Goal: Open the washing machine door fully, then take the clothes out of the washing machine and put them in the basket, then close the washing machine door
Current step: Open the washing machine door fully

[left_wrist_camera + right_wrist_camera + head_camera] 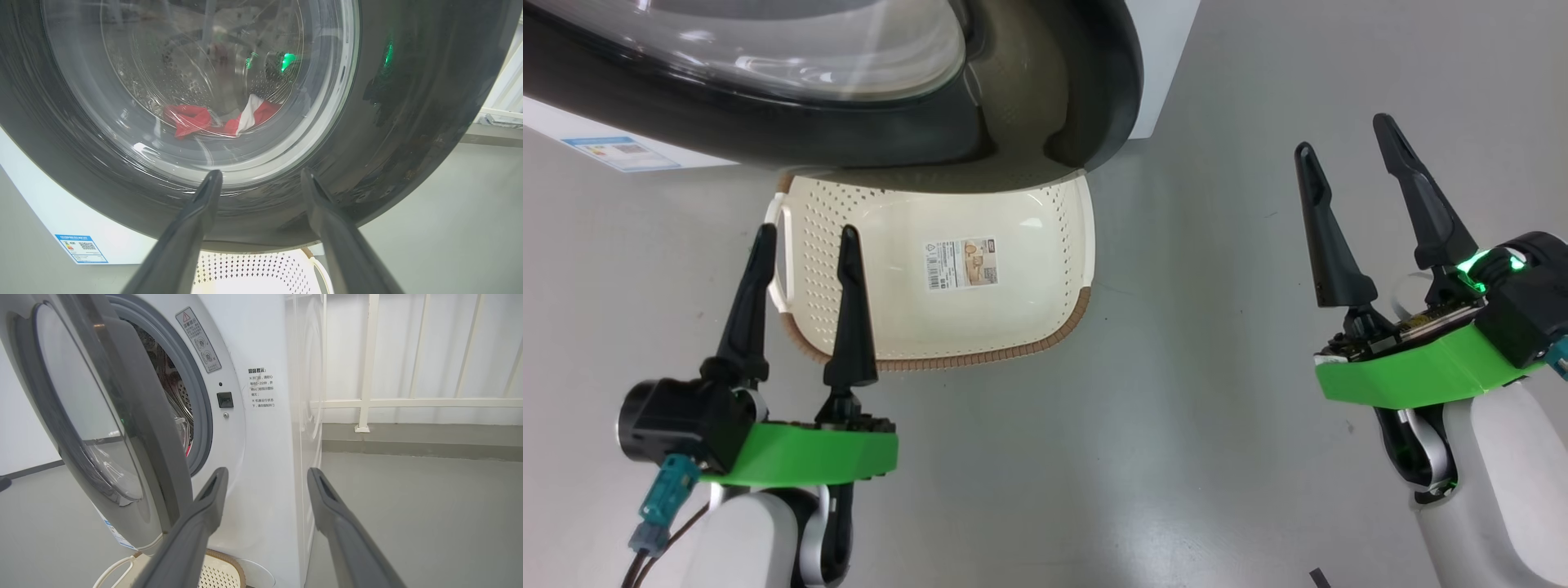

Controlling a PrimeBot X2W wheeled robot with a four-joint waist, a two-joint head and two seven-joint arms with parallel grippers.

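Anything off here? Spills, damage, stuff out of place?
Nothing spilled or damaged. One quirk: the part-open washing machine door overhangs the far end of the basket, partly covering it. The clothes lie inside the drum.

I have the left gripper [805,234] low at my left, the right gripper [1347,132] raised at my right, both spread wide and empty.

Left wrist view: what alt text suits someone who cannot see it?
Red and white clothes lie in the steel drum, seen through the glass of the black-rimmed washing machine door. The left gripper points at the door with its two dark fingers open, and the cream basket shows its perforated wall below.
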